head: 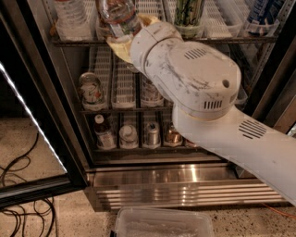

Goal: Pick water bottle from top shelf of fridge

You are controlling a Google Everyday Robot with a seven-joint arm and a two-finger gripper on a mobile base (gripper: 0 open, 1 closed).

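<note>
The fridge [185, 178] stands open, with its black-framed glass door [32, 134] swung out to the left. My gripper [127, 30] is at the front edge of the top shelf [222, 40], at the end of my white arm [203, 88]. Its cream fingers [119, 46] are shut on a water bottle [116, 16], clear with a pale label band printed in red. The bottle is tilted, and its cap is out of view above the frame. A second clear ribbed bottle [71, 16] stands on the top shelf to the left.
A green container [187, 11] and a blue-labelled one [263, 11] stand on the top shelf to the right. Short cans [90, 90] and small bottles [104, 132] fill the lower racks. A clear plastic bin [162, 224] lies on the floor in front, with cables [18, 171] at left.
</note>
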